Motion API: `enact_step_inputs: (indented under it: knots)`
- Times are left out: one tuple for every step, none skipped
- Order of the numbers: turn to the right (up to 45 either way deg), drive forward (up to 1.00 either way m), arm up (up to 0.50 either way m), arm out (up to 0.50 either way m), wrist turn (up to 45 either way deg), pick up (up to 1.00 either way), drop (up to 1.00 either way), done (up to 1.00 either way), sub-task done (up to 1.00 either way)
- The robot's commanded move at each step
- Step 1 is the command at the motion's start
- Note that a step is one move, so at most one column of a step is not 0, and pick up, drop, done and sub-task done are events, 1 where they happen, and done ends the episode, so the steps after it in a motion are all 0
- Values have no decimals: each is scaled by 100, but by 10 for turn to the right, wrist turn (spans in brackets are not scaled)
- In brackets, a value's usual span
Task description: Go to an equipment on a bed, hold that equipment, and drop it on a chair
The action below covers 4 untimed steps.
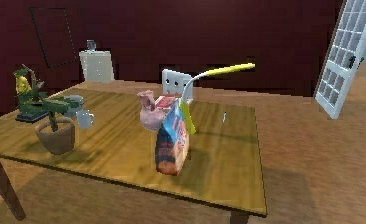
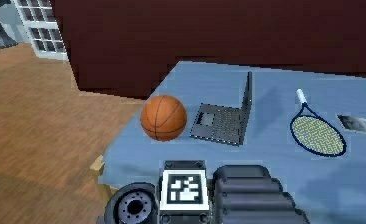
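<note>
1. The table (image 1: 236, 150) is varnished wood, grain showing, faintly glossy.
2. The printed bag (image 1: 173, 146) on it looks like shiny plastic.
3. The bed (image 2: 273, 110) has a smooth, matt blue-grey cloth cover.
4. The basketball (image 2: 163, 117) on its left is matt orange rubber.
5. The laptop (image 2: 223, 123) beside it is dull grey.
6. The floor (image 2: 51, 110) is smooth brown wood.

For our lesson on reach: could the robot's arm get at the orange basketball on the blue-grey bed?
Likely yes. The round orange basketball lies near the blue-grey bed's close edge, beyond the dark arm, with bare cover between. The open grey laptop stands beside it, not in front.
</note>
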Motion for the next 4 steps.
enact_step_inputs:
  knots:
    - [0,0,0,44,0,0,0,0,0]
    - [0,0,0,0,450,0,0,0,0]
    - [0,0,0,0,450,0,0,0,0]
    - [0,0,0,0,450,0,0,0,0]
